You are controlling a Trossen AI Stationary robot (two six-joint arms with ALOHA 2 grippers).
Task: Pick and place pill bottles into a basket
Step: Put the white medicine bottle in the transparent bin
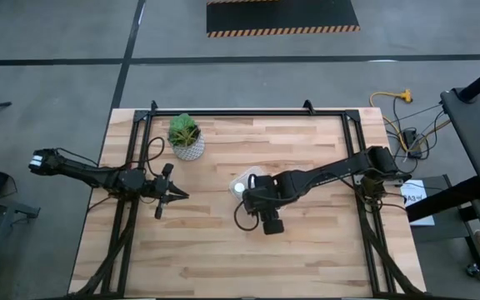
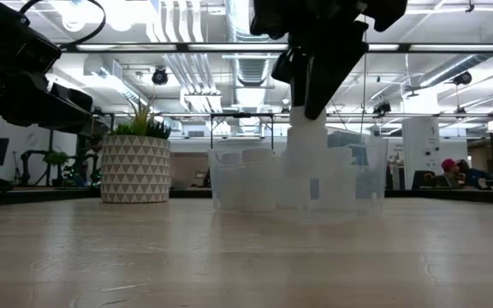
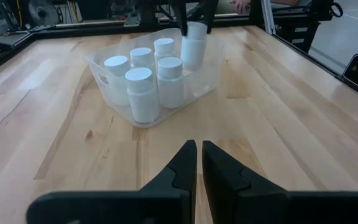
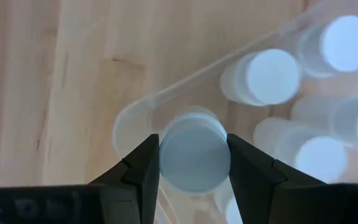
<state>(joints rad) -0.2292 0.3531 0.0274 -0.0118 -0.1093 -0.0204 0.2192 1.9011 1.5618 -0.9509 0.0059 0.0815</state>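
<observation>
Right hand (image 4: pixel 194 163) clamps bottle (image 4: pixel 194 152) partway into basket (image 4: pixel 135 115).

Lab: exposed ceiling ducts (image 2: pixel 229 34)

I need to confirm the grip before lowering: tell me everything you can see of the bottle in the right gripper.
The held pill bottle is a small white cylinder with a round white cap, plastic by its look. It is upright, clamped by the cap between the right gripper fingers, and hangs partway into a corner of the clear basket, its lower body below the rim. Five like bottles already stand inside. Whether its base touches anything cannot be told.
</observation>
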